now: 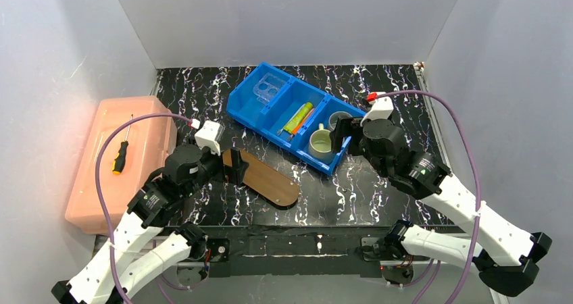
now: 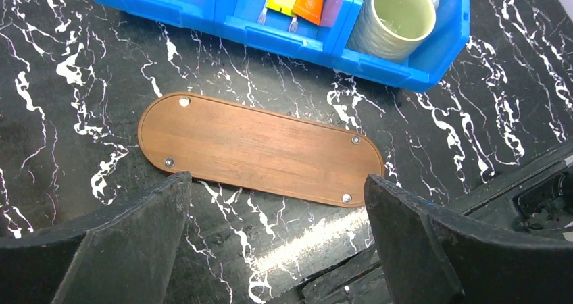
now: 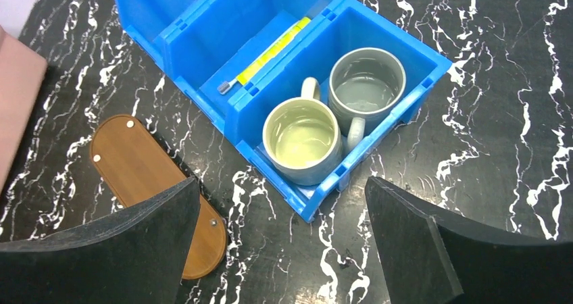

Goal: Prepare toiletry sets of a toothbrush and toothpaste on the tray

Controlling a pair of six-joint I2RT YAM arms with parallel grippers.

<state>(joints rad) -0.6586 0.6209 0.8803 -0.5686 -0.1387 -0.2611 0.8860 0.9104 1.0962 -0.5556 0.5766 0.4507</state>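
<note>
The dark-brown wooden tray (image 1: 270,179) lies bare on the black marble table, in front of the blue bin (image 1: 270,136). The lime-green tube (image 1: 297,117) and orange tube (image 1: 305,120) lie in the bin's middle compartment with the toothbrushes, whose heads (image 2: 293,26) point toward the tray. My left gripper (image 1: 233,165) is open and empty above the tray's left end; the tray (image 2: 260,148) lies just beyond its fingers. My right gripper (image 1: 344,135) is open and empty above the bin's mug compartment. The right wrist view shows the tray (image 3: 135,162), the lime tube (image 3: 273,47) and one brush head (image 3: 223,86).
A green mug (image 1: 319,142) and a grey mug (image 1: 338,120) stand in the bin's right compartment. A clear plastic holder (image 1: 269,86) sits in its left one. A pink box (image 1: 135,175) with a screwdriver (image 1: 120,157) on it stands at the left. White walls enclose the table.
</note>
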